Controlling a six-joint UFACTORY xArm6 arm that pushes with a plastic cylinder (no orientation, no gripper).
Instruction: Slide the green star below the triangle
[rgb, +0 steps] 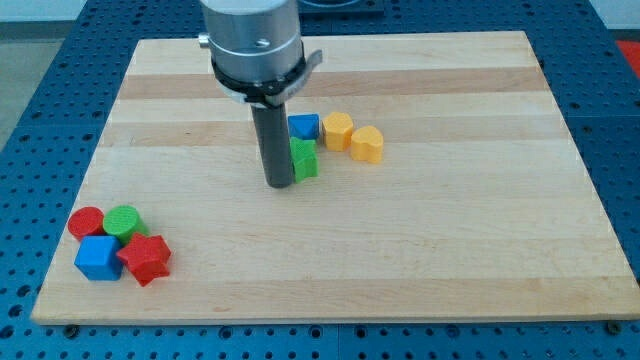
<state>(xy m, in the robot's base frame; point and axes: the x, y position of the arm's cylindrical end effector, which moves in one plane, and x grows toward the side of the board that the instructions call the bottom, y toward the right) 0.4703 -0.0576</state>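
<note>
The arm comes down from the view's top, just left of centre, and only its end section shows. There's a broad silver-grey cylinder (250, 30) up top, ringed below by a dark collar (258, 82) with a small lug jutting toward the view's right. Out of that collar drops the straight dark rod (272, 140), standing upright, no lean visible. My tip (279, 184) sits right down at board level, near the middle.

Pale wooden board (450, 250) on blue perforated table (40, 60); even light.
</note>
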